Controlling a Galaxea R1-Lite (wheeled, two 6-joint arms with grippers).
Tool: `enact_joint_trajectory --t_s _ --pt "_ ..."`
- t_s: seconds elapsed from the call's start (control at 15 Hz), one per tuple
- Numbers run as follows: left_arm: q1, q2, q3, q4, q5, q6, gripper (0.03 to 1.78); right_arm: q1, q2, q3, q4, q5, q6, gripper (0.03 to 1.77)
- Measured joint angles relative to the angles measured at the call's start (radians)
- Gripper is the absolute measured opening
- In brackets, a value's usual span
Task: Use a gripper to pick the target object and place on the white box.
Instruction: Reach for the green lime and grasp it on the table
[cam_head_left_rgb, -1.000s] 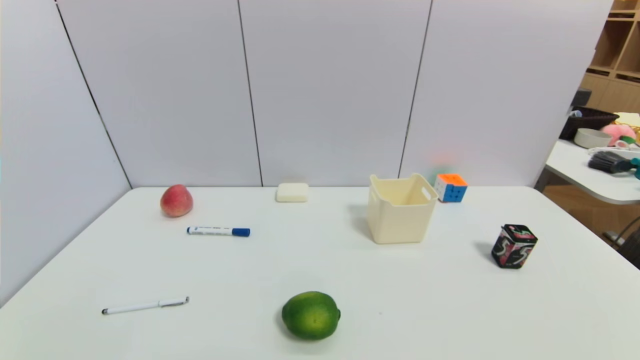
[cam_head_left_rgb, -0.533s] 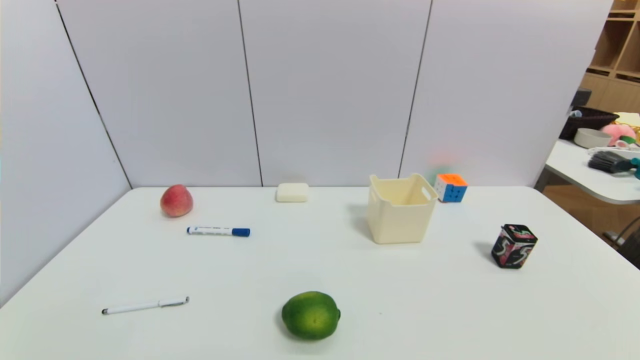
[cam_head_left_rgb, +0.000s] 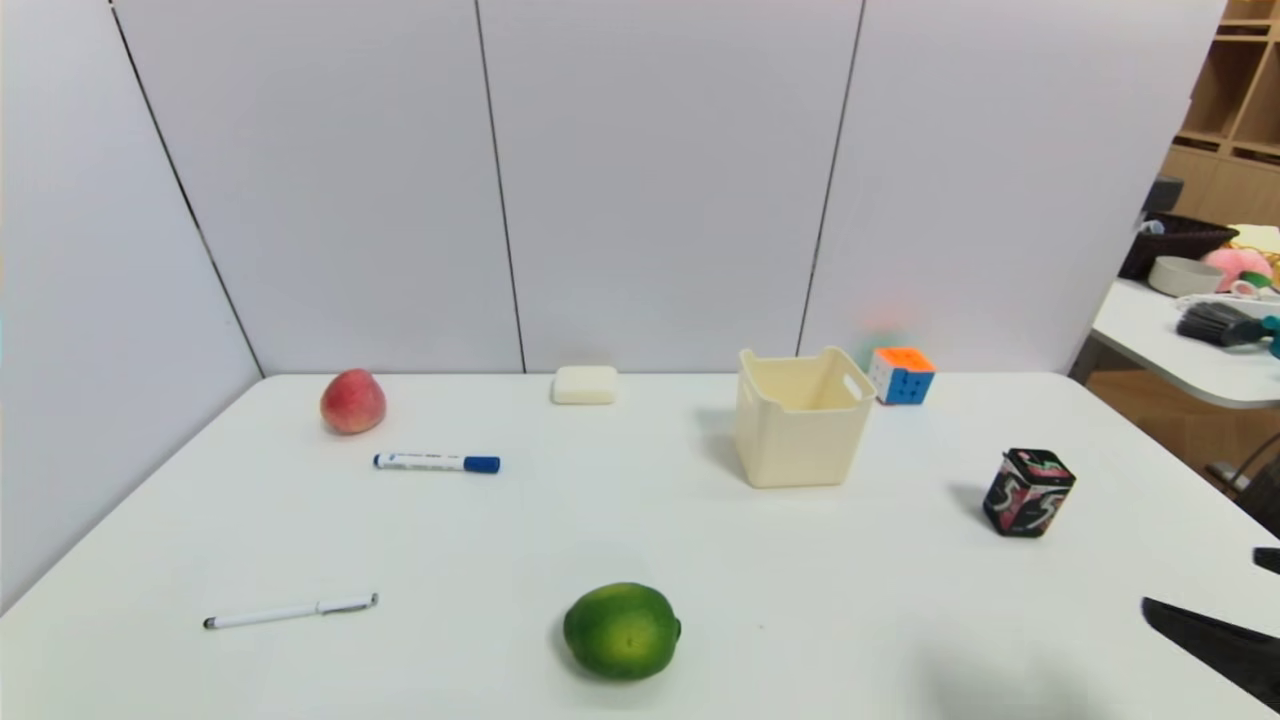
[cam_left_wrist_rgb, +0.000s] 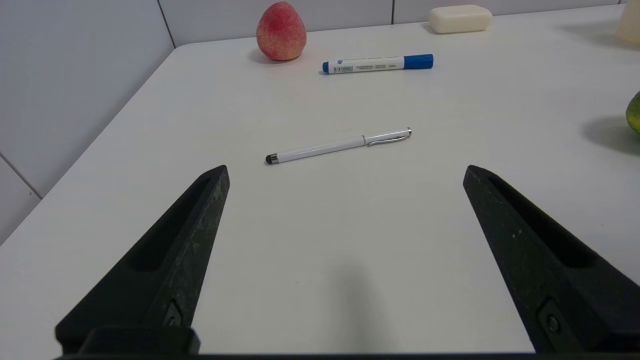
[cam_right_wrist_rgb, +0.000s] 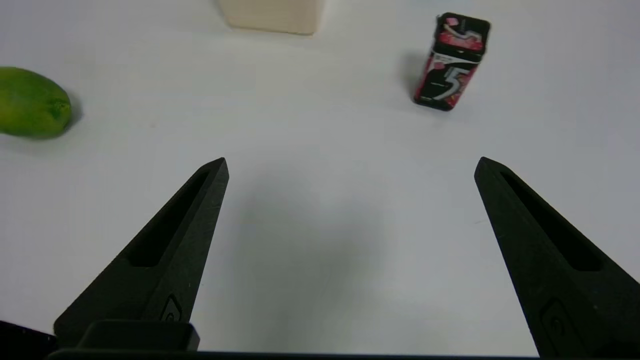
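Note:
The green lime (cam_head_left_rgb: 622, 631) rests on the white table near its front edge, at the middle. The cream-white box (cam_head_left_rgb: 800, 450) stands upright and empty farther back, right of centre. My right gripper (cam_head_left_rgb: 1200, 580) shows at the bottom right corner, well to the right of the lime. In the right wrist view the right gripper (cam_right_wrist_rgb: 351, 160) is open over bare table, with the lime (cam_right_wrist_rgb: 31, 102) off to one side and the box (cam_right_wrist_rgb: 272, 15) ahead. My left gripper (cam_left_wrist_rgb: 345, 167) is open with nothing in it, out of the head view, and the lime (cam_left_wrist_rgb: 634, 111) sits at the picture's edge.
A red-pink peach (cam_head_left_rgb: 352, 401), a blue-capped marker (cam_head_left_rgb: 437, 463) and a white pen (cam_head_left_rgb: 290, 610) lie on the left. A flat white block (cam_head_left_rgb: 584, 385) and a colour cube (cam_head_left_rgb: 902, 375) sit at the back. A black-and-red gum tin (cam_head_left_rgb: 1028, 492) stands right of the box.
The right gripper's black fingers have come into the head view at the bottom right corner, with a shadow on the table beside them. Nothing on the table has moved.

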Motion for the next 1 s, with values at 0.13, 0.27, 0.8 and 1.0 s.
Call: enact_joint_trajectory --t_s 0.13,0.27,0.8,1.0 --pt "0.0 0.0 0.0 0.0 0.0 0.0 1.69 0.049 0.154 -0.058 -0.001 0.03 -0.048 1.7" --pt "0.0 0.0 0.0 0.0 0.0 0.001 1.69 0.105 0.293 -0.11 -0.006 0.097 -0.133 1.7" --pt "0.0 0.0 0.0 0.0 0.0 0.0 1.69 0.212 0.681 -0.183 -0.234 0.499 -0.513 1.7" --pt "0.0 0.0 0.0 0.0 0.0 0.001 1.69 0.27 0.773 -0.237 -0.273 0.566 -0.518 1.7"
